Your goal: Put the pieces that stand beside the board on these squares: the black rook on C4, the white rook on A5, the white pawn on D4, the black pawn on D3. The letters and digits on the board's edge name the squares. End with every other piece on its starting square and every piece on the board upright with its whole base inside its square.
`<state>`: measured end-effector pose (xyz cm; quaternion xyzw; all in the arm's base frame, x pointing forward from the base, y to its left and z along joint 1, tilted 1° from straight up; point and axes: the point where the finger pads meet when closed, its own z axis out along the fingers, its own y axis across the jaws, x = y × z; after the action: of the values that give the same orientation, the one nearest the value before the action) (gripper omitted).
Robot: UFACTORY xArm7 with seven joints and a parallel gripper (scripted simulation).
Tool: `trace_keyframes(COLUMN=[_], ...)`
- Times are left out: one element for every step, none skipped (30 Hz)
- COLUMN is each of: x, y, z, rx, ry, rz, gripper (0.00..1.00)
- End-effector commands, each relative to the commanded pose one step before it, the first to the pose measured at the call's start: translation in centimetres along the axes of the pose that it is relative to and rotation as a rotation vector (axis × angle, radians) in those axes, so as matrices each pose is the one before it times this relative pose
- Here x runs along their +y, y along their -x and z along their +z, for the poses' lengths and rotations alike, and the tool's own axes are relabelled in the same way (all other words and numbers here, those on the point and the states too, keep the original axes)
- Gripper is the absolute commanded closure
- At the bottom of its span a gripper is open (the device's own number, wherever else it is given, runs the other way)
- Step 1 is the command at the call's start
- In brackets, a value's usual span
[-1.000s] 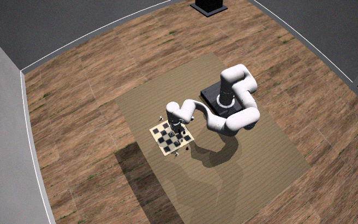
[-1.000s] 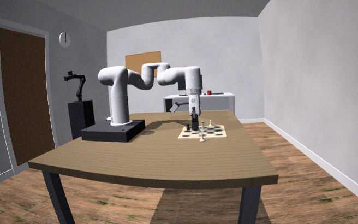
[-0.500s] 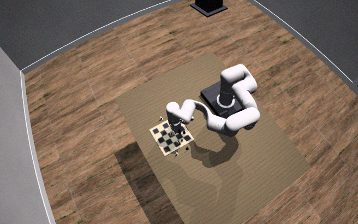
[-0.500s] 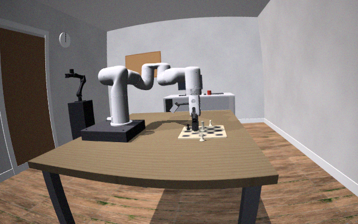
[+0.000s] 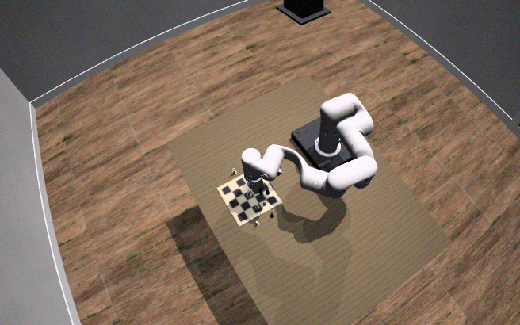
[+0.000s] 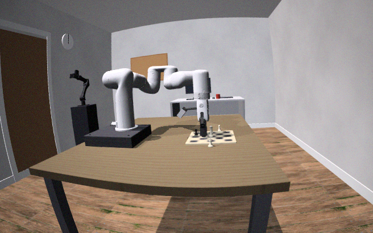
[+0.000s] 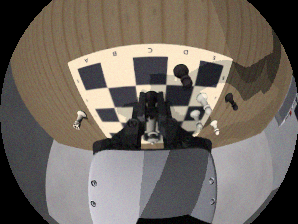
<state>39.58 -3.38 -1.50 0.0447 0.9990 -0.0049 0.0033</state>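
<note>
Black rook (image 7: 151,101), 1: standing between 2 nearly closed fingers of your gripper (image 5: 260,191) (image 6: 203,131) (image 7: 151,100), which is gripping it at the board (image 5: 240,224) (image 6: 212,142) (image 7: 75,65). Your arm (image 5: 353,168) (image 6: 125,96) is reaching out, wrist pointing down.
</note>
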Motion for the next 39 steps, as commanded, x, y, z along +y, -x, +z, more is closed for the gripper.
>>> trace_keyframes(x=[0.010, 0.000, 0.000, 0.000, 0.000, 0.000, 0.000, 0.000, 0.000, 0.000, 0.000, 0.000, 0.000, 0.000, 0.000, 0.000, 0.000, 0.000, 0.000, 0.000, 0.000, 0.000, 0.000, 0.000, 0.000, 0.000, 0.000, 0.000, 0.000, 0.000, 0.000, 0.000, 0.000, 0.000, 0.000, 0.000, 0.000, 0.000, 0.000], y=[0.088, 0.000, 0.000, 0.000, 0.000, 0.000, 0.000, 0.000, 0.000, 0.000, 0.000, 0.000, 0.000, 0.000, 0.000, 0.000, 0.000, 0.000, 0.000, 0.000, 0.000, 0.000, 0.000, 0.000, 0.000, 0.000, 0.000, 0.000, 0.000, 0.000, 0.000, 0.000, 0.000, 0.000, 0.000, 0.000, 0.000, 0.000, 0.000], z=[-0.130, 0.000, 0.000, 0.000, 0.000, 0.000, 0.000, 0.000, 0.000, 0.000, 0.000, 0.000, 0.000, 0.000, 0.000, 0.000, 0.000, 0.000, 0.000, 0.000, 0.000, 0.000, 0.000, 0.000, 0.000, 0.000, 0.000, 0.000, 0.000, 0.000, 0.000, 0.000, 0.000, 0.000, 0.000, 0.000, 0.000, 0.000, 0.000], rx=[-0.00349, 0.00000, 0.00000, 0.00000, 0.00000, 0.00000, 0.00000, 0.00000, 0.00000, 0.00000, 0.00000, 0.00000, 0.00000, 0.00000, 0.00000, 0.00000, 0.00000, 0.00000, 0.00000, 0.00000, 0.00000, 0.00000, 0.00000, 0.00000, 0.00000, 0.00000, 0.00000, 0.00000, 0.00000, 0.00000, 0.00000, 0.00000, 0.00000, 0.00000, 0.00000, 0.00000, 0.00000, 0.00000, 0.00000], ry=[0.00022, 0.00000, 0.00000, 0.00000, 0.00000, 0.00000, 0.00000, 0.00000, 0.00000, 0.00000, 0.00000, 0.00000, 0.00000, 0.00000, 0.00000, 0.00000, 0.00000, 0.00000, 0.00000, 0.00000, 0.00000, 0.00000, 0.00000, 0.00000, 0.00000, 0.00000, 0.00000, 0.00000, 0.00000, 0.00000, 0.00000, 0.00000, 0.00000, 0.00000, 0.00000, 0.00000, 0.00000, 0.00000, 0.00000], rz=[0.00002, 0.00000, 0.00000, 0.00000, 0.00000, 0.00000, 0.00000, 0.00000, 0.00000, 0.00000, 0.00000, 0.00000, 0.00000, 0.00000, 0.00000, 0.00000, 0.00000, 0.00000, 0.00000, 0.00000, 0.00000, 0.00000, 0.00000, 0.00000, 0.00000, 0.00000, 0.00000, 0.00000, 0.00000, 0.00000, 0.00000, 0.00000, 0.00000, 0.00000, 0.00000, 0.00000, 0.00000, 0.00000, 0.00000], gripper=[1.00, 1.00, 1.00, 1.00, 1.00, 1.00, 1.00, 1.00, 1.00, 1.00, 1.00, 1.00, 1.00, 1.00, 1.00, 1.00, 1.00, 1.00, 1.00, 1.00, 1.00, 1.00, 1.00, 1.00, 1.00, 1.00, 1.00, 1.00, 1.00, 1.00, 1.00, 0.93, 0.93, 0.93, 0.85, 0.85, 0.85, 0.78, 0.78])
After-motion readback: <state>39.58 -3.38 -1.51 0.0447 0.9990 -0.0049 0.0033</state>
